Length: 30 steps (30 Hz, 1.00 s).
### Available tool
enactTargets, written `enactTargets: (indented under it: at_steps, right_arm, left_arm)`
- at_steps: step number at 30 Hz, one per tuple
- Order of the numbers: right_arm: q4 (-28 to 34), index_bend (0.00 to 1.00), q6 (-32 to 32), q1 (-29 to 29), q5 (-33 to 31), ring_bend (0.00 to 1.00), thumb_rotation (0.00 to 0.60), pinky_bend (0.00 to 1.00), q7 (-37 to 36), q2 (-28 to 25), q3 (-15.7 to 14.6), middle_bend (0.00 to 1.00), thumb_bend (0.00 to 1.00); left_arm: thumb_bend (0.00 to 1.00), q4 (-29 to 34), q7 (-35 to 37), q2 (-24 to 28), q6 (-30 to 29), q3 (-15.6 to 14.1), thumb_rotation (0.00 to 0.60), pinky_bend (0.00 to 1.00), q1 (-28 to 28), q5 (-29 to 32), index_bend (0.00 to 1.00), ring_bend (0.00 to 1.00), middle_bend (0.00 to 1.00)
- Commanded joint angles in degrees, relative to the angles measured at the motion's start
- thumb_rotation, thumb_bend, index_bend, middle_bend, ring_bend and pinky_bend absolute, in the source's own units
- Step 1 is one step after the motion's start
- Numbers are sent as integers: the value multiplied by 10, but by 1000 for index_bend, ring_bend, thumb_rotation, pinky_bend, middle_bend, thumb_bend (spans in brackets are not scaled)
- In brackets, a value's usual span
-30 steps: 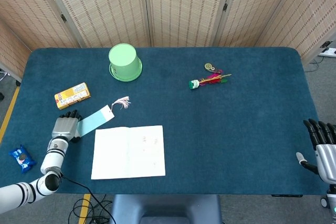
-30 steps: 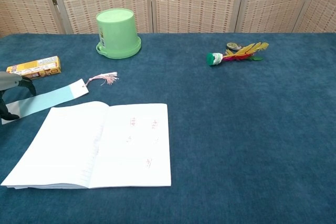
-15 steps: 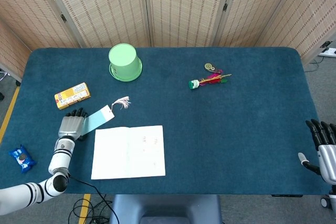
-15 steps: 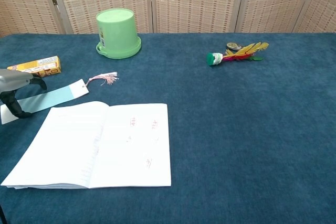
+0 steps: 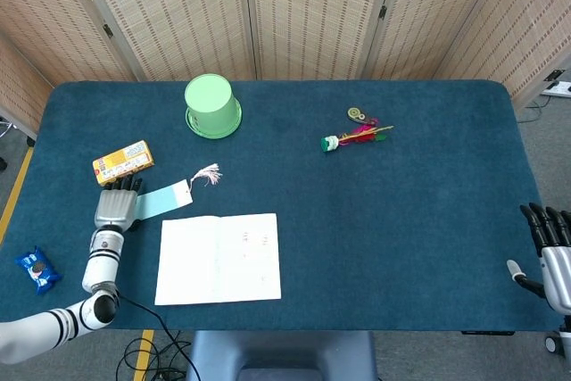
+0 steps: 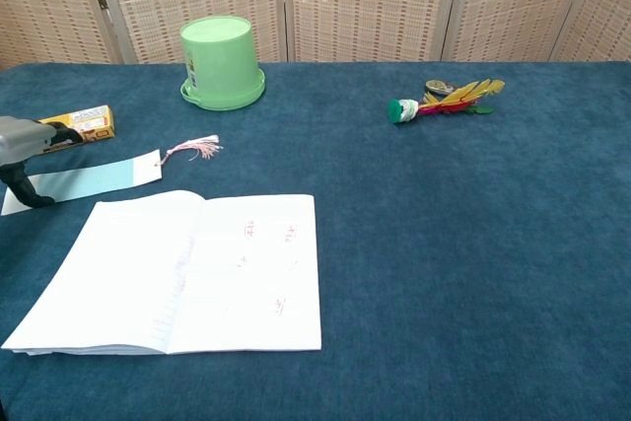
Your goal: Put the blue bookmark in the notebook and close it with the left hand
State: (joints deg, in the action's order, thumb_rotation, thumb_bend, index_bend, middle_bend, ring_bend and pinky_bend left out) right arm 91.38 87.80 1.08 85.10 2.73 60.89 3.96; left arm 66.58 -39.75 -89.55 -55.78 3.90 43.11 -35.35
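Woven cane screens back a desk (image 5: 428, 211) covered in dark blue felt. Near its left edge the left hand (image 5: 114, 209) lies palm-down over the end of the pale blue paper bookmark (image 6: 91, 180), its fingers (image 6: 22, 191) apparently pressing it flat to get a hold; whether they pinch it cannot be told. Just beside it the open white paper notebook (image 5: 219, 258) lies flat near the front edge, ready to receive it. The right hand (image 5: 550, 252) idles at the right edge, fingers straight and empty.

One notebook (image 5: 219, 258), one bookmark (image 5: 163, 202), one green bucket (image 5: 212, 106), two snack packs (image 5: 122, 161).
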Motion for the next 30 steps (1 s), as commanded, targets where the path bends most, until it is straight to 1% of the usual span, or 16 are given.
enactTargets:
  at_steps: [1, 3, 6, 9, 11, 20, 30]
  right_arm:
    - [2, 40, 2, -1, 0, 57, 600, 73, 1, -1, 0, 72, 197]
    - [2, 40, 3, -2, 1, 57, 600, 73, 1, -1, 0, 72, 197]
    - [2, 40, 4, -3, 1, 57, 600, 73, 1, -1, 0, 72, 197]
    - [0, 40, 3, -2, 2, 57, 600, 73, -1, 0, 0, 72, 197]
    - [-1, 40, 1, -1, 2, 57, 600, 73, -2, 0, 0, 72, 197]
    - [-3, 40, 0, -1, 1, 57, 600, 73, -6, -2, 1, 72, 197]
    - [-6, 40, -5, 1, -2, 57, 600, 73, -5, 1, 2, 72, 197]
  left_arm:
    - [316, -16, 4, -6, 5, 7, 600, 174, -2, -9, 99, 80, 48]
    - [316, -5, 3, 2, 11, 11, 600, 174, -3, -5, 113, 80, 47]
    - [316, 27, -5, 22, 22, 13, 600, 174, -4, 7, 141, 79, 47]
    - [316, 58, -15, 38, 17, 10, 600, 173, -7, 10, 160, 76, 48]
    - [316, 66, -18, 41, 17, 9, 600, 173, -7, 13, 167, 76, 47]
    - [316, 48, -44, 30, 32, 14, 600, 173, 3, 60, 175, 75, 47]
    - [316, 46, -51, 29, 41, 17, 600, 173, 11, 80, 215, 75, 47]
